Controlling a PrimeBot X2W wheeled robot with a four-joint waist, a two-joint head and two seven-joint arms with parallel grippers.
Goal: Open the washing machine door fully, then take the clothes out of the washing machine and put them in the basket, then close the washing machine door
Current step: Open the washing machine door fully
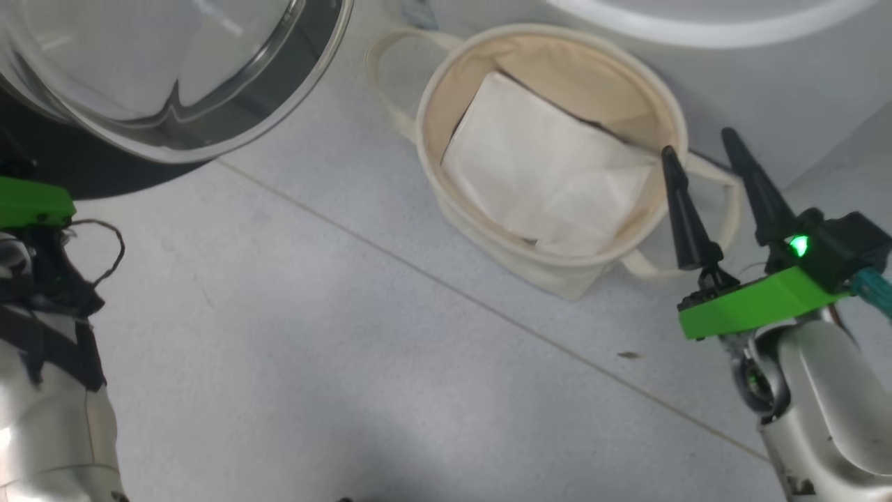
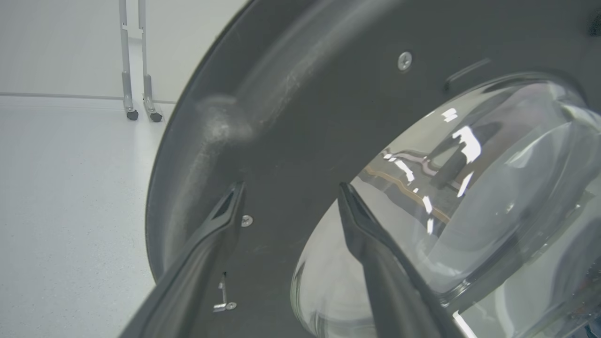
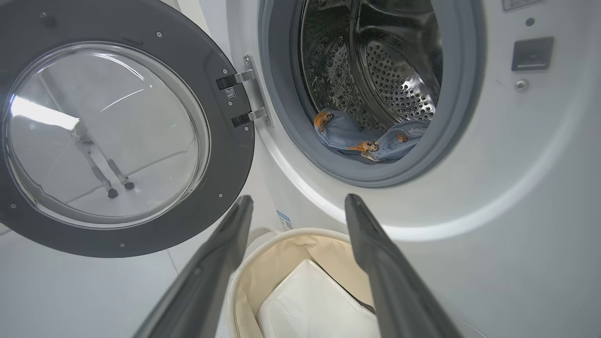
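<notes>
Clothes lie low in the drum, partly hidden. The door stands open. The left gripper and right gripper are both spread, holding nothing.

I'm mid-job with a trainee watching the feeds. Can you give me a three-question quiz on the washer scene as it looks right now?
1. True or false: the washing machine door is shut over the drum.
2. Fill in: lying in the canvas basket is a folded white ____.
3. Where are the blue bear-print clothes? A) in the basket B) in the drum C) draped over the door

Key: 1 false, it is swung open; 2 sheet; 3 B.
</notes>
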